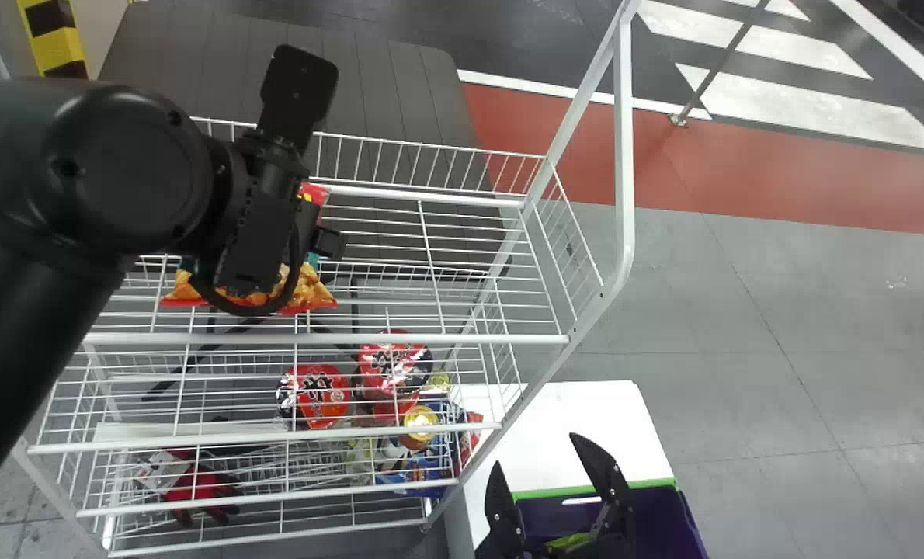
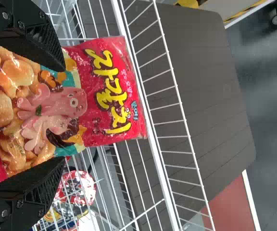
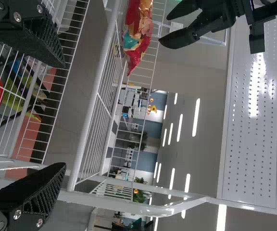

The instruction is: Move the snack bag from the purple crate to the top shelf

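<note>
Snack bag (image 1: 310, 293), red octopus print, lying on the white wire rack's top shelf (image 1: 431, 339). Left gripper (image 1: 264, 225) right above it, fingers apart, bag not clamped. Right gripper (image 1: 536, 452) over purple crate (image 1: 668, 512), fingers apart too. Red-lidded bowls (image 1: 322, 394) lower down.

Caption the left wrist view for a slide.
Snack bag framed by the open left gripper at the white wire rack.
</note>
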Robot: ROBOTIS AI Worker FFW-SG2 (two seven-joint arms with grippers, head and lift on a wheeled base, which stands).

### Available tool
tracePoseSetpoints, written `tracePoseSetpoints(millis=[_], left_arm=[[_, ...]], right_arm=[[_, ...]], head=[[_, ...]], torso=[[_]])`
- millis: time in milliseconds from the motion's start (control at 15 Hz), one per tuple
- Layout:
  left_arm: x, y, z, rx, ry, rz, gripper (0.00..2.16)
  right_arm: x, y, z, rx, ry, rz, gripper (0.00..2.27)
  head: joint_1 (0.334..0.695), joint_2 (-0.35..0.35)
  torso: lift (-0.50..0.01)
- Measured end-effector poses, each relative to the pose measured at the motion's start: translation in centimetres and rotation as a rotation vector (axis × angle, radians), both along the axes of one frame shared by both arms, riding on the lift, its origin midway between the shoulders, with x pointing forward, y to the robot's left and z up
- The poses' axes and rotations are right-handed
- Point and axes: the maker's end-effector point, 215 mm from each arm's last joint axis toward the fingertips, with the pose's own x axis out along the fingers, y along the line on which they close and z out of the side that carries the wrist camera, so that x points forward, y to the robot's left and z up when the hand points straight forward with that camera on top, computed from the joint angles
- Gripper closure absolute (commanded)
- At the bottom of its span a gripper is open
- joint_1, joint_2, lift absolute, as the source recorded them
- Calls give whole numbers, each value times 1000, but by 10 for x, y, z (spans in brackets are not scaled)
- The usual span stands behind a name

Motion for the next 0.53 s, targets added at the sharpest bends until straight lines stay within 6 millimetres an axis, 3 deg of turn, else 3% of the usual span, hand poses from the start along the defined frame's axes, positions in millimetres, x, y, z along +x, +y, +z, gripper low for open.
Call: tracePoseSetpoints(millis=[267, 533], left_arm=[[5, 8, -4, 20, -9, 26, 218], [8, 17, -19, 25, 15, 55, 221]], right_arm=[[-1, 2, 1, -1, -4, 5, 83], [-3, 3, 3, -2, -16, 8, 83]], head=[[695, -343], [695, -329]], torso=[[0], [0]])
